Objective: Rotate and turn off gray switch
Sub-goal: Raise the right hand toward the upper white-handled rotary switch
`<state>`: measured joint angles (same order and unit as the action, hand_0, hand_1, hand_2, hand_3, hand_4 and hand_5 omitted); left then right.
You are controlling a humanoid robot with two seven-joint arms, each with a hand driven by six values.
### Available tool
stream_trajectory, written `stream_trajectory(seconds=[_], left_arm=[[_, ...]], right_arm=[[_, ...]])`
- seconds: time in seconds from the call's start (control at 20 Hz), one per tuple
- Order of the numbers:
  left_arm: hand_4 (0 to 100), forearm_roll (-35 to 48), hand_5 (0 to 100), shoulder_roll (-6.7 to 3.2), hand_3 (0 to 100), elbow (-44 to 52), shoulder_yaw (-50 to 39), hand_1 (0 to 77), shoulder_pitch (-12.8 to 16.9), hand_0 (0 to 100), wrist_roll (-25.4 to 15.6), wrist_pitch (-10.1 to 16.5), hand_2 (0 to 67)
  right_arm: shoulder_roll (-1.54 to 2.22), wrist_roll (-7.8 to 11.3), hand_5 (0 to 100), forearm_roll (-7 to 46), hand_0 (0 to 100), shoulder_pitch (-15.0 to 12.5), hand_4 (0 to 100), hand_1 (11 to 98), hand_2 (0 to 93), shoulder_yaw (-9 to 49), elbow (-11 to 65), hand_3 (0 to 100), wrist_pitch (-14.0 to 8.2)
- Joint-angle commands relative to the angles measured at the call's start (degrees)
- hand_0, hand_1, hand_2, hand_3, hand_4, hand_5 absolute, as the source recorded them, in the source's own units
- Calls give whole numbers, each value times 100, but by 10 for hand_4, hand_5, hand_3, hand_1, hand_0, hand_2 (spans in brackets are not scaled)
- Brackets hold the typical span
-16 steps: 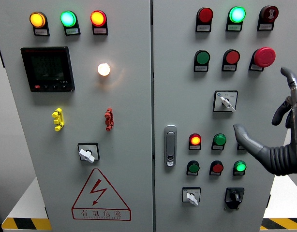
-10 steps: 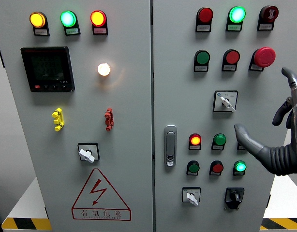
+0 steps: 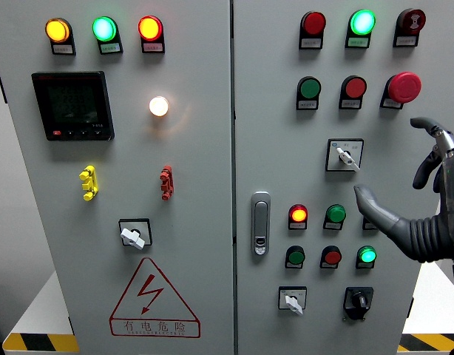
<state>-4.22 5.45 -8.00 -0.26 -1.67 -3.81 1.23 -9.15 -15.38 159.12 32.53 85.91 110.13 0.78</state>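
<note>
Item: gray switch (image 3: 345, 156), a rotary selector on a square plate in the upper middle of the right cabinet door (image 3: 286, 148), below the green and red push buttons (image 3: 310, 89) and left of the red mushroom button (image 3: 404, 86); its pale lever points down and to the right. Status: we judge the task not yet begun at the switch itself, since nothing touches the lever. Our right hand (image 3: 423, 200) hangs at the picture's right edge, near the switch but apart from it, fingers spread and holding nothing, the thumb (image 3: 375, 205) stretched toward the door below the switch and the curled upper fingers (image 3: 432, 137) level with it. Outstanding: closing on the lever, gripping it, rotating it to off. Our left hand does not show.
</note>
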Motion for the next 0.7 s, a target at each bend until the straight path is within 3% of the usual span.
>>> stream_trajectory(seconds=[0.0,0.2,0.65], left_arm=[[95,0,118,0,182,0,0,0,0,0,3,0,132],[95,0,118,0,183,0,0,0,0,0,-6,0,132],[95,0,118,0,183,0,0,0,0,0,-6,0,132]], right_arm=[[-8,-45,995,-12,0,51,908,451,436,31,-61,849,115],[-8,-71,1000,-179,0,280,909,443,487,75,-325,850,238],[-17,-88,1000,-206,0,640,914,416,546,198,-984,864,256]])
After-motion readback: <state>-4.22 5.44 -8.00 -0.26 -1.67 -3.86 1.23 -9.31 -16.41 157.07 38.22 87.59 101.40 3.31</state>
